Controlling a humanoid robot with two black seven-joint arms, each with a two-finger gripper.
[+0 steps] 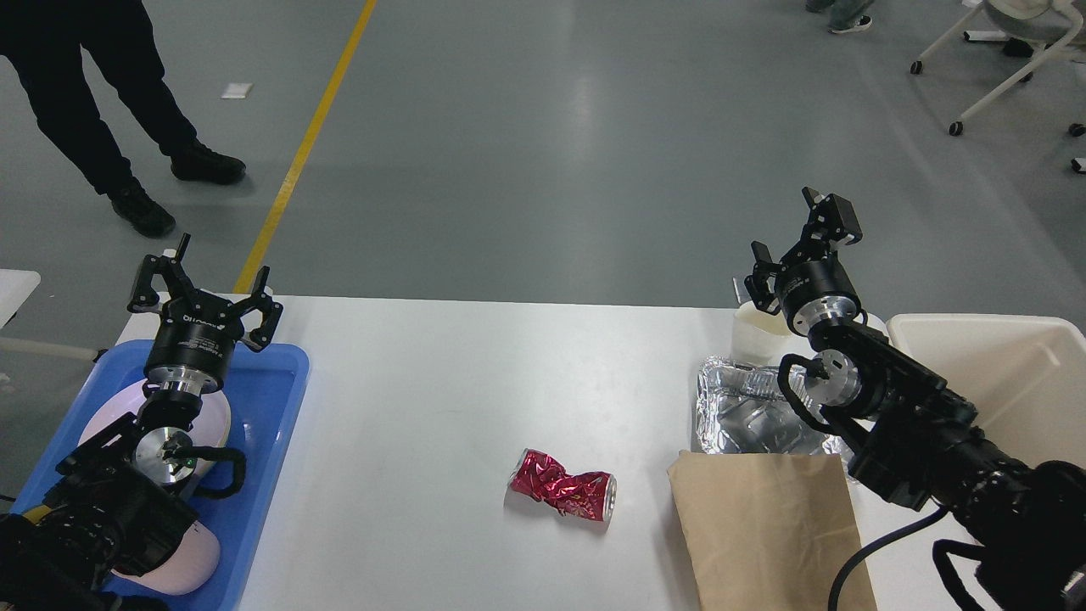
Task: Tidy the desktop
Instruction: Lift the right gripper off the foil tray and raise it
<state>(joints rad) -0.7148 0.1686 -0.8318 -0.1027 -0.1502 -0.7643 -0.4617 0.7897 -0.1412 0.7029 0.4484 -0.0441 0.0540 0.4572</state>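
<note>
The white desktop (441, 390) holds a crushed red can (562, 493) near the front middle. At the right lie a crumpled foil tray (747, 416), a white paper cup (753, 333) behind it and a flat brown paper bag (764, 530) in front of it. My right gripper (797, 238) is open and empty, held above and just behind the cup. My left gripper (206, 288) is open and empty above the far end of the blue tray (276, 399).
The blue tray holds white dishes (212, 416) under my left arm. A beige bin (1018, 373) stands off the desktop's right end. A person's legs (85, 102) stand on the floor at far left, and a wheeled chair (1010, 51) at far right.
</note>
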